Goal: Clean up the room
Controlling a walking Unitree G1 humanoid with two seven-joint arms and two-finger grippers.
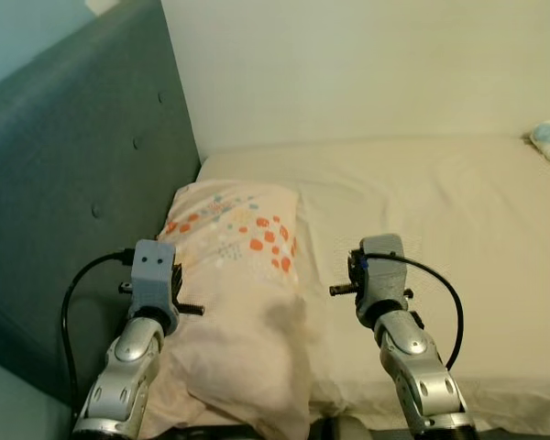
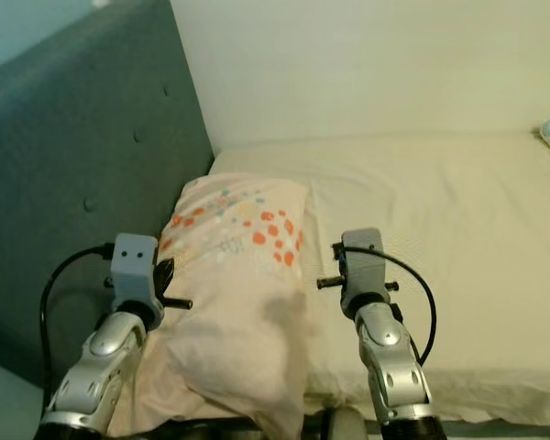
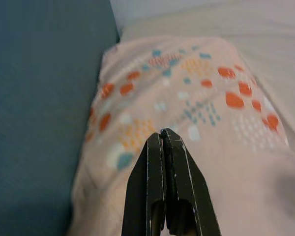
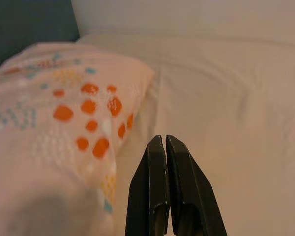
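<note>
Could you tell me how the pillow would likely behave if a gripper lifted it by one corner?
The pillow looks soft and creased, so it would probably sag and fold. Its plump shape suggests it is light. It lies against the headboard, so pushing it that way would likely bunch it.

One pillow [image 1: 238,275], one bed [image 1: 458,238], one headboard [image 1: 73,183], two hands.

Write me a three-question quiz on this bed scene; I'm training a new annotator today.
1. True or false: the pale pink pillow with orange and blue dots lies against the grey-blue padded headboard.
2. The left gripper has its fingers: A) open, B) shut on nothing, C) shut on the pillow?
3. Fill in: the right gripper hovers over the cream ____.

Key: 1 true. 2 B. 3 sheet; it is beside the pillow, fingers shut.
</note>
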